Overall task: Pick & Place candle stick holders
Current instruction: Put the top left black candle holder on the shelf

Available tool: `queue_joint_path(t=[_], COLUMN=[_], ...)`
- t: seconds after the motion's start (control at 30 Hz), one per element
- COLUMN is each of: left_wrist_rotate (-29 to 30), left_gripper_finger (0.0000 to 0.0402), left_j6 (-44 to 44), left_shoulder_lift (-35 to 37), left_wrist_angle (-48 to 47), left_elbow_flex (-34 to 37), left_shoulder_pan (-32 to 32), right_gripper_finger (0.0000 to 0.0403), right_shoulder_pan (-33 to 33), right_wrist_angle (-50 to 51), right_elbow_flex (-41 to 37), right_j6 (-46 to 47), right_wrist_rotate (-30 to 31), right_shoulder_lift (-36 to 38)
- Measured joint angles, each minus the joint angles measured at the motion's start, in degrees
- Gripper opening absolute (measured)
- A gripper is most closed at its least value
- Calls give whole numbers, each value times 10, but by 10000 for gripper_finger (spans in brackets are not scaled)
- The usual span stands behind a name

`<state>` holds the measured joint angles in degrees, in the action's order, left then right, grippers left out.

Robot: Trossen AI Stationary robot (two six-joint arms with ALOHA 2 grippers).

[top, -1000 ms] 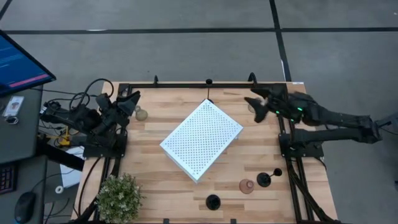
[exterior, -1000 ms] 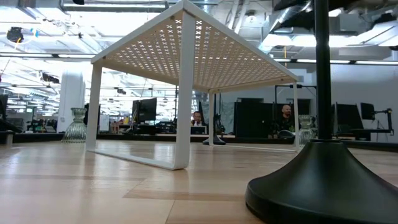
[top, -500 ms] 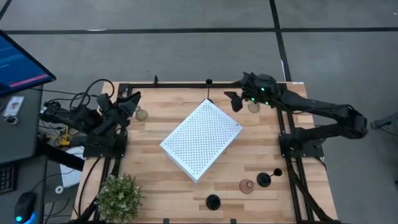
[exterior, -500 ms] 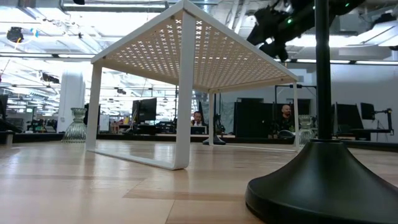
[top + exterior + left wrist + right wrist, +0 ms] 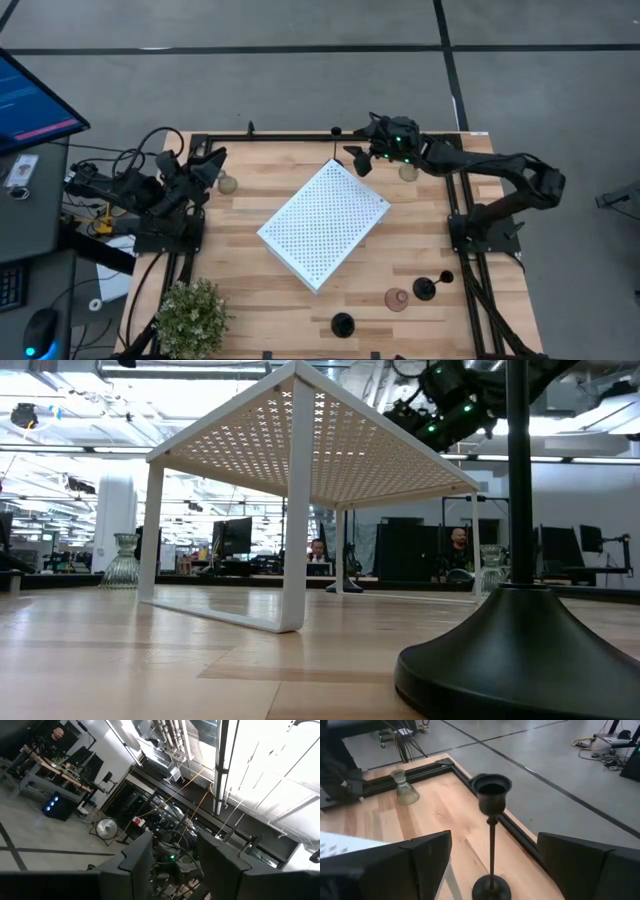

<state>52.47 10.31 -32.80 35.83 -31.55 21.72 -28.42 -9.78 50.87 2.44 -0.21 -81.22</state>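
Observation:
A black candle stick holder [image 5: 491,800] with a thin stem stands upright on its round base at the table's far edge; it also shows in the high view [image 5: 336,131]. My right gripper [image 5: 357,160] is open just to its right; in the right wrist view [image 5: 494,847] its fingers stand either side of the stem without touching. A pale green holder [image 5: 407,172] stands under my right arm, and another [image 5: 228,183] beside my left gripper [image 5: 212,163], which is open and waits at the far left. Two black holders [image 5: 343,324] [image 5: 425,290] and a pink one [image 5: 397,299] stand at the near edge.
The white perforated board [image 5: 323,222] stands on legs in the table's middle, its far corner close to the black holder. A bushy green plant [image 5: 191,316] stands at the near left corner. The table's black frame rail [image 5: 520,837] runs just behind the black holder.
My right gripper has swung from the far right corner toward the table's left along the far edge, passing over the pale green holder and coming up to the black holder at the far edge. It has turned about as it went.

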Motion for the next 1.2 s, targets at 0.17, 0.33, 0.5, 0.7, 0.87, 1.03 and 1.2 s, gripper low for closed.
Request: queue_joint_path(t=[0.17,0.33,0.5,0.7,0.87,1.03,1.2], left_wrist_rotate=[0,0,0,0,0,-2,-2], left_gripper_finger=[155,155,155,155,155,155,155], left_j6=[2,2,2,1,0,3,6], left_shoulder_lift=[0,0,0,0,0,0,0], left_wrist_angle=[0,0,0,-1,-3,-3,-3], left_elbow_flex=[0,0,0,0,0,0,0], left_shoulder_pan=[0,0,0,0,0,0,0], right_gripper_finger=[286,286,286,286,286,286,281], right_shoulder_pan=[0,-1,-4,-6,-6,-5,-5], right_wrist_angle=[3,21,28,27,23,18,14], right_elbow_flex=[41,85,93,93,93,92,93], right_j6=[0,3,4,2,1,10,10], right_wrist_rotate=[0,0,2,1,2,2,21], right_shoulder_lift=[-51,-92,-101,-101,-105,-138,-143])
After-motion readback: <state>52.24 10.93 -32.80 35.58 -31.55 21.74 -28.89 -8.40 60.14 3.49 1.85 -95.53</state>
